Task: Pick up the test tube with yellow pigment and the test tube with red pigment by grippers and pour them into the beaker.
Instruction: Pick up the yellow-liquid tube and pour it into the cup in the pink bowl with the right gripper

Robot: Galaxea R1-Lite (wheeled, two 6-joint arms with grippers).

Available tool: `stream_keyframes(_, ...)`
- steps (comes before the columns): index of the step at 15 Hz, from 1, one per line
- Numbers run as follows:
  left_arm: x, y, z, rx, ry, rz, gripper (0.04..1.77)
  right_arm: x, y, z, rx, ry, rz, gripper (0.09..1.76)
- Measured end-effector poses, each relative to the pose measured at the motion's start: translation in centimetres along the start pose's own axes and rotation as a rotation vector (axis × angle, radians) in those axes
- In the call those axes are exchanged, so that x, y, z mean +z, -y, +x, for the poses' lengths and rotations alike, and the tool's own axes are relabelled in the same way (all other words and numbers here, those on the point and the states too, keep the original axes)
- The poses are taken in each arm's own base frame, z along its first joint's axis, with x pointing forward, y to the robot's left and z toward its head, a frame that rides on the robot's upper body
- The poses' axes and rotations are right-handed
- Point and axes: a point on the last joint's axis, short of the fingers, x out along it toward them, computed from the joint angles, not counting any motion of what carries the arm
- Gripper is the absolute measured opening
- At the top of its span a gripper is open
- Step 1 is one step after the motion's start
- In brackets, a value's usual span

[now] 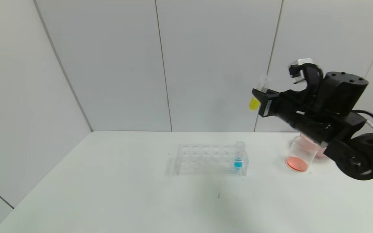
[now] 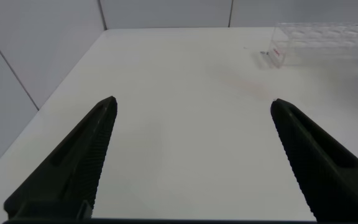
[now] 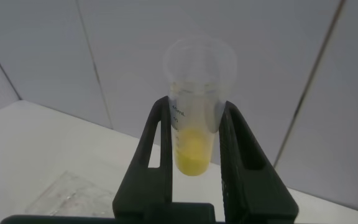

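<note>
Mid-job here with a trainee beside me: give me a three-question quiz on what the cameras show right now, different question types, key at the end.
1. True or false: the right gripper holds the test tube with yellow pigment up in the air, above the table.
2. Multiple choice: what sits in the tube rack? A) a tube with blue liquid B) a tube with green liquid C) nothing
3. Fill in: the beaker already contains ____-coloured liquid.

Key:
1. True; its jaws are shut on the tube.
2. A; the blue tube stands at the rack's right end. The left gripper hangs open over bare table.
3. Red-orange; a pink bowl stands just behind it.
</note>
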Motion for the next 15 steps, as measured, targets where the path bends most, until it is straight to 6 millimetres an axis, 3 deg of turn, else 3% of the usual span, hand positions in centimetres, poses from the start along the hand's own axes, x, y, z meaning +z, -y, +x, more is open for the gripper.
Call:
stream_keyframes(6, 0.0, 0.0, 0.0, 0.000, 0.000, 0.000, 1.76, 1.9, 13.6, -5.0, 0.000, 0.000, -0.089, 0.50)
stream_keyframes(9, 0.0, 0.0, 0.0, 0.000, 0.000, 0.000, 1.76, 2.2, 19.1, -7.6, 0.017, -0.012, -0.214, 0.50)
stream_keyframes(12, 0.0, 0.0, 0.0, 0.000, 0.000, 0.000, 1.76, 1.8, 23.1, -9.0, 0.016, -0.026, -0.422, 0.50)
stream_keyframes(15, 0.0, 0.0, 0.0, 0.000, 0.000, 0.000, 1.76, 0.0, 24.9, -9.3, 0.017, -0.068, -0.604, 0.50)
